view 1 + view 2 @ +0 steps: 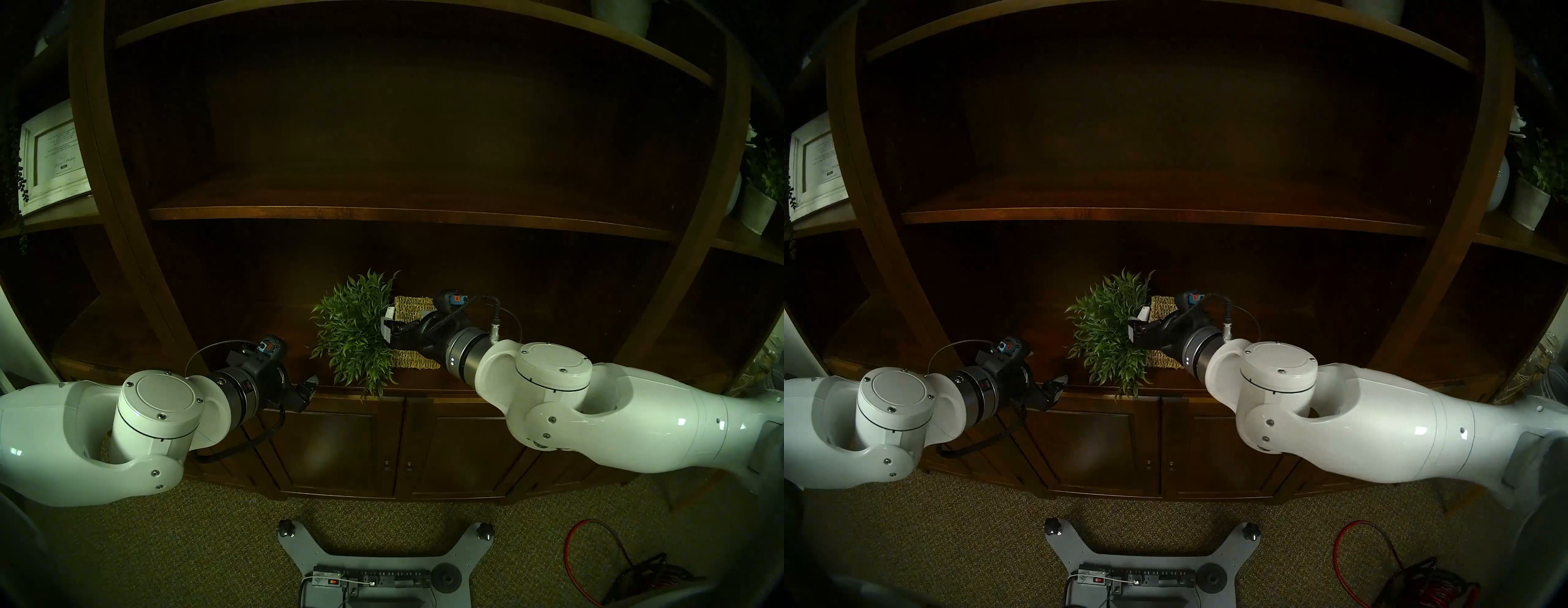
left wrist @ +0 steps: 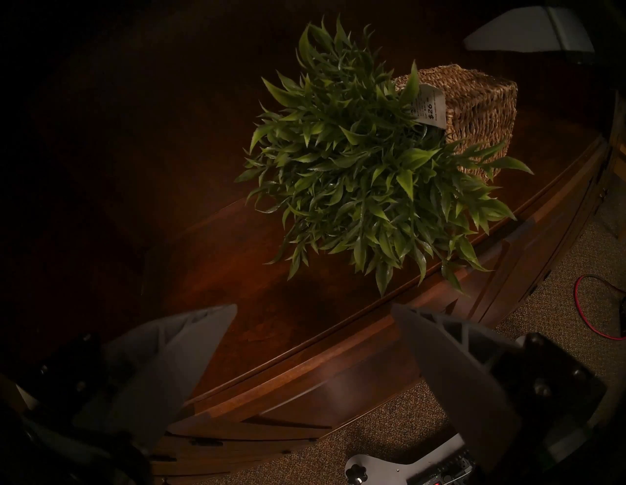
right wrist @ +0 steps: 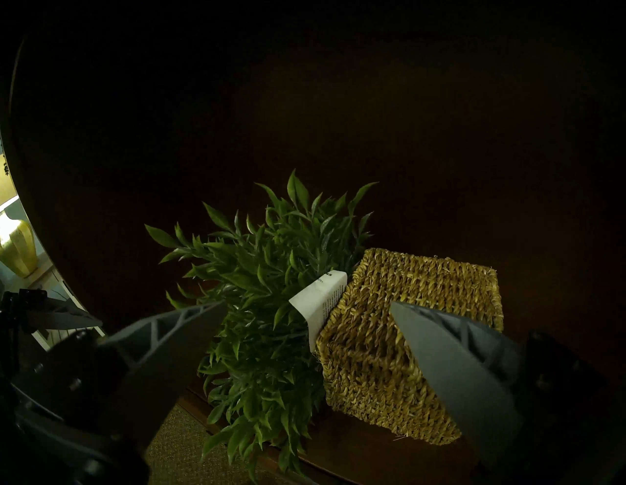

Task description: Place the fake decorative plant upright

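Note:
The fake decorative plant (image 1: 354,327) lies on its side on the dark wooden ledge (image 1: 237,339), near the front edge. Its green leaves (image 2: 355,176) point to my left and its woven basket (image 3: 406,321) to my right, with a white paper tag (image 3: 318,301) at the basket's rim. My right gripper (image 1: 388,329) hovers open just over the rim; one finger (image 3: 189,325) is over the leaves, the other (image 3: 450,355) over the basket, and whether they touch is unclear. My left gripper (image 1: 309,384) stands open and empty at the ledge's front edge, left of the leaves.
A shelf board (image 1: 382,214) runs above the ledge. Cabinet doors (image 1: 339,441) close the front below. A framed picture (image 1: 53,157) stands on the left side shelf and a whitish potted plant (image 1: 759,199) on the right one. A red cable (image 1: 594,547) lies on the carpet.

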Controlling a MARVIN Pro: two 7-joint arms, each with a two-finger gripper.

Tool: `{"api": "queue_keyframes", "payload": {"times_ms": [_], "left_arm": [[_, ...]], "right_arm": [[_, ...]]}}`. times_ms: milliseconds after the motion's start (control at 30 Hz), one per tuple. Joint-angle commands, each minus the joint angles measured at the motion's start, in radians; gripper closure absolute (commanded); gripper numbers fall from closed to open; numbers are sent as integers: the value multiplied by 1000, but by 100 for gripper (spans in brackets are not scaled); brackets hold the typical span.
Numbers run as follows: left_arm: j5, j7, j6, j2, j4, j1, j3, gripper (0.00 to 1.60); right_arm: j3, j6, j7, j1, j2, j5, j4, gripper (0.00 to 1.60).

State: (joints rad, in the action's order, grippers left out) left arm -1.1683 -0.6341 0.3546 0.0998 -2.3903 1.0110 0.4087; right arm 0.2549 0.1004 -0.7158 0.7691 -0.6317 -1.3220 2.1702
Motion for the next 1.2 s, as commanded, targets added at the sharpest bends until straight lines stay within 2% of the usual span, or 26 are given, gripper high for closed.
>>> {"api": "queue_keyframes", "payload": {"times_ms": [0, 300, 533, 567, 900, 1167], "left_arm": [[2, -1, -4, 0, -3, -18, 18, 0], [2, -1, -3, 0, -3, -19, 18, 0], [1, 0, -3, 0, -3, -19, 19, 0], [1, 0, -3, 0, -3, -19, 19, 0], [1, 0, -3, 0, -3, -19, 19, 0], [1, 0, -3, 0, -3, -19, 19, 0]], "right_arm": [[5, 76, -138, -64, -125, 61, 13, 0], [11, 191, -305, -68, -205, 27, -22, 0], [20, 235, -394, -63, -246, -7, -38, 0], [17, 245, -434, -64, -263, -24, -41, 0], [18, 258, -480, -67, -281, -68, -25, 0], [-5, 281, -516, -70, -305, -66, -35, 0]]}}
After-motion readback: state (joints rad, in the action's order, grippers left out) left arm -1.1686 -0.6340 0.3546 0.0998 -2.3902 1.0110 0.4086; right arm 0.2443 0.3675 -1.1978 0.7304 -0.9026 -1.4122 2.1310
